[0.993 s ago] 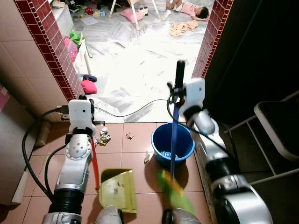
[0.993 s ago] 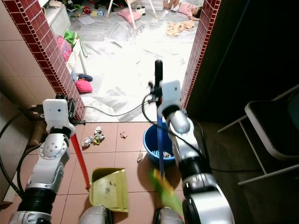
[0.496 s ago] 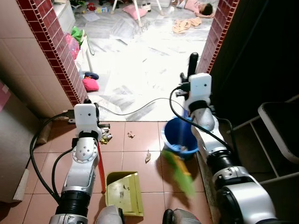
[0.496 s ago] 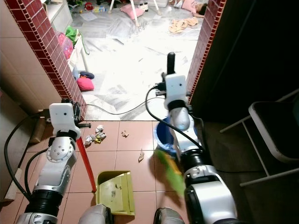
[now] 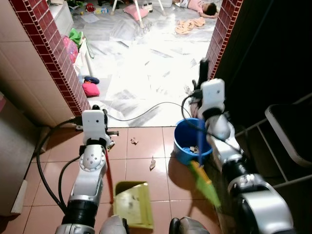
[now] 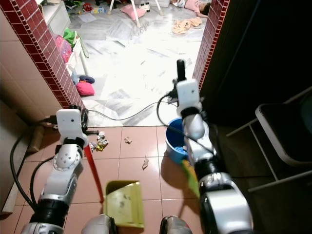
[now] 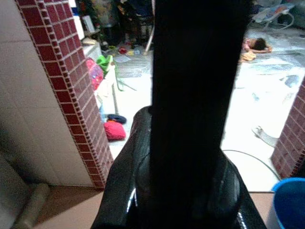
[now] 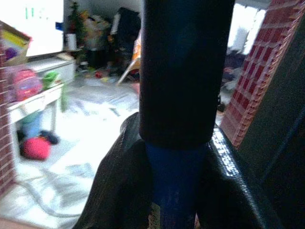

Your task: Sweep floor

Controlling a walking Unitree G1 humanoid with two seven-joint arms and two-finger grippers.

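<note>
left eye view shows the yellow-green dustpan point(image 5: 133, 210) lying flat on the red tiles right at the robot's feet, its red handle point(image 5: 108, 175) rising to the left gripper point(image 5: 100, 139), which from here looks clamped round it, and the left wrist view has a dark shaft running straight up between the fingers, so that fits. beside it on the right, the green broom head point(image 5: 205, 184) hangs over the tiles just next to the blue bucket point(image 5: 189, 142), its blue handle point(image 8: 174, 188) gripped by the right gripper point(image 5: 203, 95) up near the black top grip. the rubbish is farther out: a scrap point(image 5: 152, 164) between pan and bucket, another bit point(image 5: 133, 141) beyond it, and crumpled wrappers point(image 6: 100, 142) near the brick pillar point(image 5: 53, 56). i'd say the broom wants carrying out past the far scraps, set down bristles flat, then drawn back in short strokes toward the pan mouth, keeping clear of the bucket and the black cable point(image 5: 146, 109) lying across the threshold, with the pan lip pressed to the floor
</note>
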